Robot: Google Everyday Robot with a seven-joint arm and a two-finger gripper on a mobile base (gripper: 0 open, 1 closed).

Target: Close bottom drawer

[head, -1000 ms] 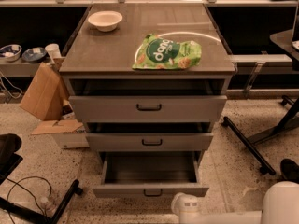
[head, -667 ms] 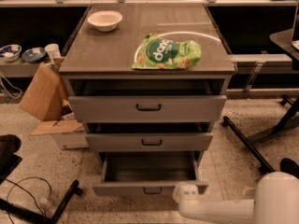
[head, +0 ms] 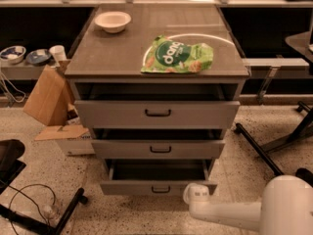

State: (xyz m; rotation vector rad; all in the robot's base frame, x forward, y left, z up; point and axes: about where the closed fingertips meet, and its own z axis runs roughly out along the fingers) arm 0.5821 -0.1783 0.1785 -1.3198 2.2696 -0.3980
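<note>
Grey bottom drawer [head: 132, 187] stands pulled out at lower centre, already pushed partway in; the white gripper [head: 196, 195] has risen to its front's right end, grip state impossible to tell, so pushing seems under way.

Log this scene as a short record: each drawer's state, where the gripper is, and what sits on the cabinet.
bottom drawer: pulled out furthest, tray exposed, not yet closed
middle drawer: slightly open
top drawer: partly open
gripper: low, at the right end of the bottom drawer's front; contact unclear
cabinet top: white bowl back left, green snack bag front right
floor, left: cardboard box
</note>
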